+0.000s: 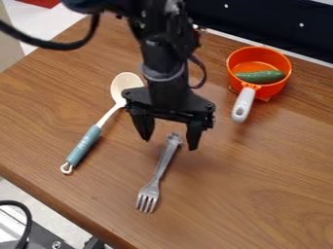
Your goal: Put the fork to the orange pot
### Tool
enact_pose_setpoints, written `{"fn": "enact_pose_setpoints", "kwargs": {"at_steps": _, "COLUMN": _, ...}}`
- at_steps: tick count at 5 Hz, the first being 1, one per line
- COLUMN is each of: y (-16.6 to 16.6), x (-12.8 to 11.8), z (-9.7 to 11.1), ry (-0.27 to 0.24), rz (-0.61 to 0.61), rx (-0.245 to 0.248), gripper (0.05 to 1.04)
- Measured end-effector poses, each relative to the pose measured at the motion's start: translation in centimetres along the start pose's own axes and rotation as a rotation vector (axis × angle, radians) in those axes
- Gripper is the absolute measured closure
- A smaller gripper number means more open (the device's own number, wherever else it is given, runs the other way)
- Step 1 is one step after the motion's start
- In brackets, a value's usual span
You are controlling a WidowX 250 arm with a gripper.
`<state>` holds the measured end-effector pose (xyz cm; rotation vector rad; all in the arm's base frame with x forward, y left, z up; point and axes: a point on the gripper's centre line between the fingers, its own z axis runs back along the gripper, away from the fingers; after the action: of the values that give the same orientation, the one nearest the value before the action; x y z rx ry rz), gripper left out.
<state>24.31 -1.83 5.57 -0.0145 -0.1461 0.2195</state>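
Wooden table | end effector spread wide | above handle of fork

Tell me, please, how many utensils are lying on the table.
2. The fork lies beneath the open gripper, and the spoon lies to the fork's left in the picture. The arm may hide others.

Silver-grey fork, orange pot with light grey handle, dark green cucumber, spoon with cream bowl and grey-blue handle bearing pale markings, brown wood-grain table, matte black gripper, black far panel with white dots
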Motion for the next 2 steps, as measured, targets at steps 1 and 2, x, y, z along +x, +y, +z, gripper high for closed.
{"fn": "enact_pose_setpoints", "kwargs": {"at_steps": 1, "y": -0.08, "x": -0.47, "z": -0.79, "ry": 0.054, "rz": -0.007, "rx": -0.022, "gripper": 0.086}}
{"fn": "enact_pose_setpoints", "kwargs": {"at_steps": 2, "y": -0.14, "x": -0.51, "z": -0.8, "ry": 0.066, "rz": -0.011, "rx": -0.059, "gripper": 0.086}}
